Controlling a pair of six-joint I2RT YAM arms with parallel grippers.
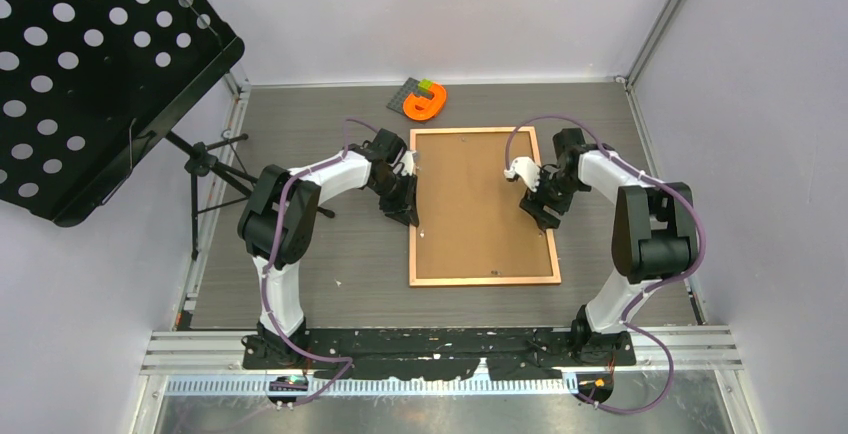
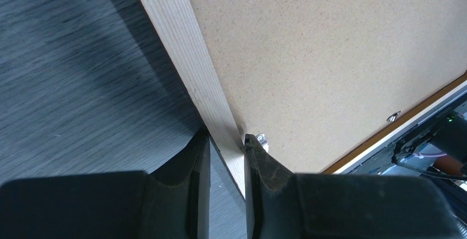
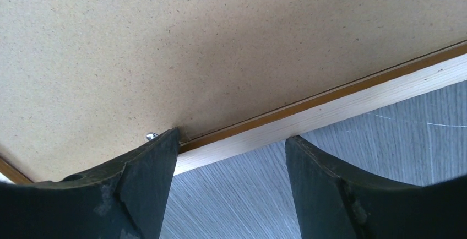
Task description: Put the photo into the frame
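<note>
Top external view shows the frame (image 1: 485, 280) lying flat on the table (image 1: 330, 254) between the two arms, with its back side up. The brown backing board (image 1: 478, 204) fills its opening. The photo is not visible in any view. I judge it is probably under the board already, but this cannot be confirmed.

The left gripper (image 2: 226, 140) is narrowly closed on the left rail of the frame (image 2: 187, 57), one finger on the outer side and one on the inner side, just beside a small metal tab (image 2: 261, 138) at the edge of the board (image 2: 330, 57).

The right gripper (image 3: 231, 145) has its jaws wide apart and holds nothing. One finger is over the board near another metal tab (image 3: 150, 136), the other over the table, and the right rail (image 3: 358, 104) passes between them.

If the photo is inside, the task looks near its end. What may remain is fixing the tabs and perhaps turning the frame over.
</note>
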